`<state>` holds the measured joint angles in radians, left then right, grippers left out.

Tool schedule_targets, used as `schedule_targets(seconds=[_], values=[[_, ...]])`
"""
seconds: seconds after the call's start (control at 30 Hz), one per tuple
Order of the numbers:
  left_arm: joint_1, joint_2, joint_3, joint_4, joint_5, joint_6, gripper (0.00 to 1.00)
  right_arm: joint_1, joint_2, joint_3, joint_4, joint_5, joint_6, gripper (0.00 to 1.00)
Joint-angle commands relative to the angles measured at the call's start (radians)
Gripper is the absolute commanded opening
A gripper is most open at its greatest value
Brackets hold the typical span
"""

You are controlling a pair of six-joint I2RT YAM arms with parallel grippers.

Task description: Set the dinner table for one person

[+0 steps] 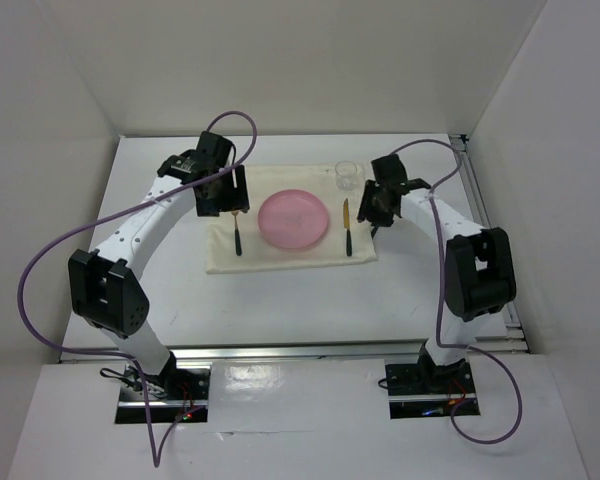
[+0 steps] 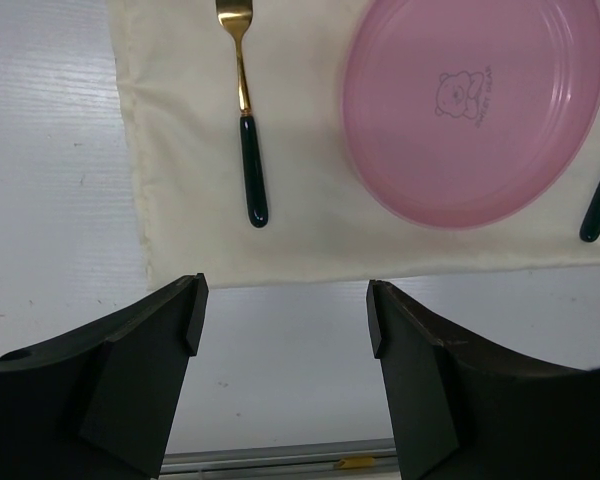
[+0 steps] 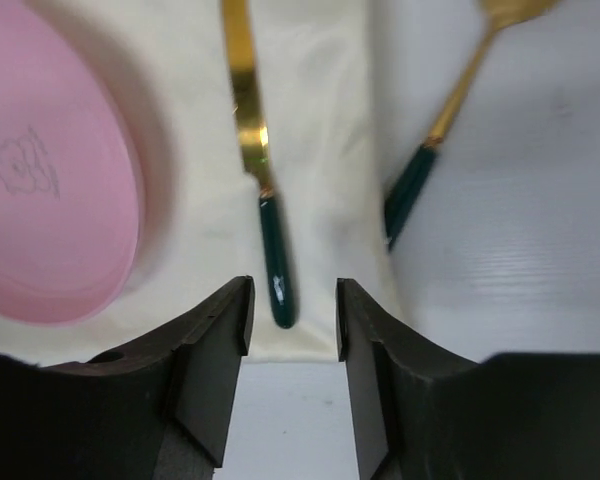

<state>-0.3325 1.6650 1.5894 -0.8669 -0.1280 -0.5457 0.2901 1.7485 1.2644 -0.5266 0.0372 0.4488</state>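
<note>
Plate (image 2: 480, 140) pink, bear print (image 2: 460, 97) with lettering beneath, unreadable.

White arms (image 1: 150, 215), black joints (image 1: 105, 290), purple cables (image 1: 22, 290)

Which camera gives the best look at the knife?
The right wrist view: the knife lies close, gold blade and green handle clear. The top view shows it tiny beside the plate; the left wrist view catches only its handle end.
</note>
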Motion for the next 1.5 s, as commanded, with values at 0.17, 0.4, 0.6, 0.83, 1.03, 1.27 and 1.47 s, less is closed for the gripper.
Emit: schedule_targets(seconds=[0.17, 0.4, 0.6, 0.83, 1.03, 1.27, 1.47], values=[[-0.005, -0.014, -0.025, 0.011, 0.008, 0.035, 0.82, -0.129, 0.029, 0.035, -0.010, 0.069, 0.070, 0.47], [-0.005, -0.014, -0.025, 0.020, 0.018, 0.044, 0.82, -0.138, 0.131, 0.065, -0.001, 0.069, 0.114, 0.47], [-0.005, -0.014, -0.035, 0.031, 0.027, 0.044, 0.82, -0.138, 0.190, 0.053, 0.011, 0.084, 0.134, 0.38], [-0.005, -0.014, -0.035, 0.022, 0.027, 0.044, 0.82, -0.170, 0.164, 0.015, 0.033, 0.095, 0.125, 0.25], [-0.005, -0.014, -0.035, 0.022, 0.027, 0.044, 0.82, -0.170, 0.198, 0.036, 0.020, 0.119, 0.114, 0.30], [-0.005, -0.024, -0.026, 0.022, 0.027, 0.044, 0.82, -0.189, 0.163, 0.027, -0.001, 0.167, 0.123, 0.33], [-0.005, -0.024, -0.026, 0.031, 0.054, 0.044, 0.82, -0.200, 0.075, 0.042, 0.042, 0.041, 0.113, 0.49]])
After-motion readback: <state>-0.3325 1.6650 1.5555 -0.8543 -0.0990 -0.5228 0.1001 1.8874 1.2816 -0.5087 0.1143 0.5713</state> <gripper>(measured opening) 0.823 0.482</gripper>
